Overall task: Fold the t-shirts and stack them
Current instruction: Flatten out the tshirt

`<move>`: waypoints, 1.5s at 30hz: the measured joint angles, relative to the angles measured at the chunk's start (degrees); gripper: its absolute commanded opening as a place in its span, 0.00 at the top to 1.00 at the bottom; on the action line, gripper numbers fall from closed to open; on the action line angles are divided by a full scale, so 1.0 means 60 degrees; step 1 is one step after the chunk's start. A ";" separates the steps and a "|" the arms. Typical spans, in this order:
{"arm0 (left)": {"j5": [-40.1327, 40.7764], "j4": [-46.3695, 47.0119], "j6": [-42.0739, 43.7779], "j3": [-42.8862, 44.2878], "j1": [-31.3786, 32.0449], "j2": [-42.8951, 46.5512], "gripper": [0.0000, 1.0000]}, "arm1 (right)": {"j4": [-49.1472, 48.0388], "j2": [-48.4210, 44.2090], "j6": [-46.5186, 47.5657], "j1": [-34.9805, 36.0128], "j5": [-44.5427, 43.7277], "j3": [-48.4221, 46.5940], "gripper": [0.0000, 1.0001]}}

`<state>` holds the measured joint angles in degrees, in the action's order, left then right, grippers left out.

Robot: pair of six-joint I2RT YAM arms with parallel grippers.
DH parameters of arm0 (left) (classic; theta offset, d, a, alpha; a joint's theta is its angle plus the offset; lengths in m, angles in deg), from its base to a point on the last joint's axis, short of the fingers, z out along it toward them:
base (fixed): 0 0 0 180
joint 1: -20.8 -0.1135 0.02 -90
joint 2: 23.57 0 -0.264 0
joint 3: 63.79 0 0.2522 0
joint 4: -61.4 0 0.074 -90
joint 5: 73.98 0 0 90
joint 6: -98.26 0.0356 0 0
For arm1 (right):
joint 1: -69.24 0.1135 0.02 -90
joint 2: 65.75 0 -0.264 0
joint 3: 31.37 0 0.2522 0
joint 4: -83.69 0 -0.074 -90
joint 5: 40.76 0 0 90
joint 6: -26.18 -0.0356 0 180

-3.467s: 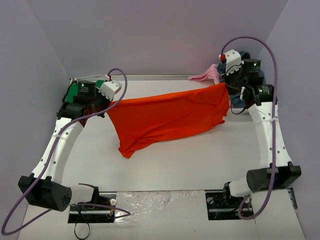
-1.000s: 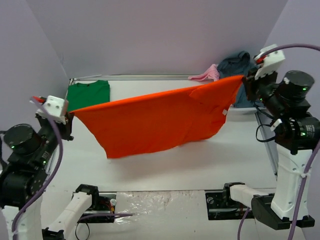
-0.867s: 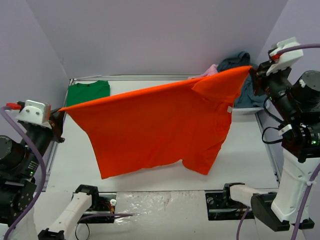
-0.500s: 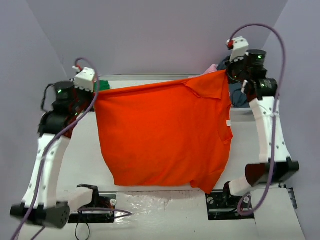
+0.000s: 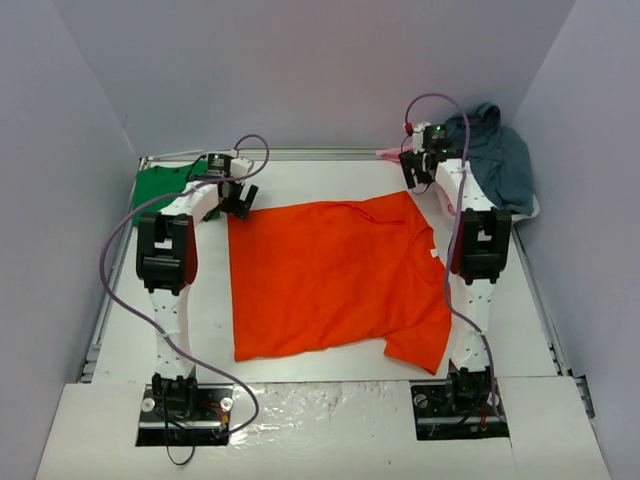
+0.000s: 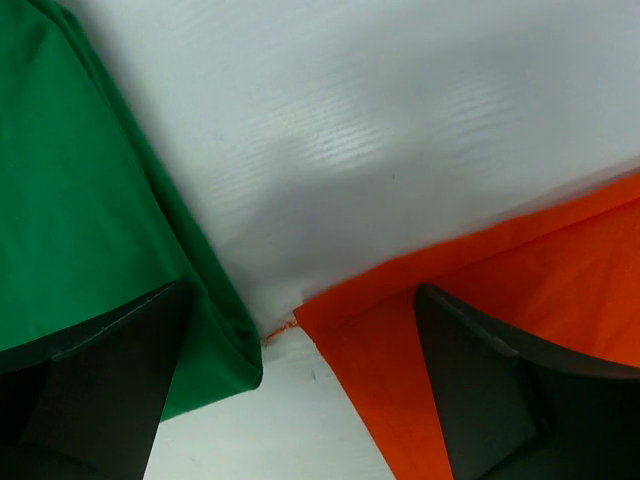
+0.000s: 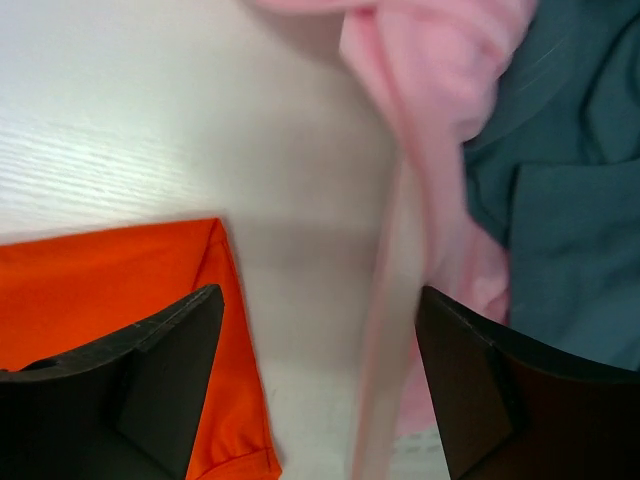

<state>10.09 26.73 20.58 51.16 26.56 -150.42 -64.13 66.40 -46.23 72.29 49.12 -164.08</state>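
The orange t-shirt (image 5: 335,275) lies spread flat on the white table (image 5: 330,360), its collar toward the far right corner. The green t-shirt (image 5: 155,185) rests folded at the far left. My left gripper (image 5: 239,201) hovers open over the orange shirt's far left corner (image 6: 500,300), beside the green t-shirt's folded edge (image 6: 90,200), holding nothing. My right gripper (image 5: 414,178) is open above the orange shirt's far right corner (image 7: 110,270), and bare table and part of a pink cloth lie between its fingertips (image 7: 140,390).
A pink cloth (image 7: 440,140) and a blue-grey cloth (image 5: 495,160) are heaped at the far right corner, close to my right gripper. Lilac walls close in the table on three sides. Both arm bases (image 5: 185,400) stand at the near edge.
Both grippers held the orange t-shirt stretched in the air, then swung it down flat onto the table. Both have let go and now stand open over its far corners.
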 measured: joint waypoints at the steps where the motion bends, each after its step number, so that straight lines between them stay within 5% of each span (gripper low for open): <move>1: 0.0015 0.0015 0.0055 -0.0124 -0.0022 0.0004 0.06 | 0.0044 0.0157 -0.0004 0.0000 -0.0051 0.0084 0.27; 4: 0.0018 0.0248 0.0197 -0.0940 -0.0058 0.0903 0.06 | -0.0011 0.0033 0.0000 0.0018 -0.0124 0.0838 0.28; 10: -0.0069 0.0732 0.0554 -0.3730 -0.0091 0.5366 0.06 | 0.0069 -0.1810 0.0051 0.0069 0.0233 0.2841 0.37; 16: -0.0189 0.0878 0.0703 -0.5275 -0.0102 0.7919 0.06 | 0.0237 -0.3144 0.0248 0.0335 0.1271 0.3486 0.67; 18: -0.0204 0.0831 0.0703 -0.5832 -0.0106 0.8018 0.06 | 0.0404 -0.3173 0.0379 0.0495 0.1570 0.3490 0.75; 24: -0.0222 0.0248 0.0652 -0.7009 -0.0109 0.7664 0.06 | 0.0885 -0.3031 0.0721 0.1213 0.1865 0.3508 0.75; 36: -0.0368 0.0142 0.0459 -0.7074 -0.0109 0.7639 0.06 | 0.1231 -0.1279 0.0951 0.1949 0.2065 0.3217 0.71; 39: -0.0368 0.0142 0.0408 -0.7140 -0.0109 0.7639 0.06 | 0.1333 -0.0933 0.1027 0.2004 0.2065 0.2998 0.80; 45: -0.0364 0.0153 0.0404 -0.7158 -0.0109 0.7621 0.06 | 0.1406 -0.0572 0.1064 0.2208 0.2069 0.2393 0.72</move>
<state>7.90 27.65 23.01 8.21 25.91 -104.70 -55.70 62.97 -39.85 85.53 61.54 -149.72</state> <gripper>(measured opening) 0.942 0.263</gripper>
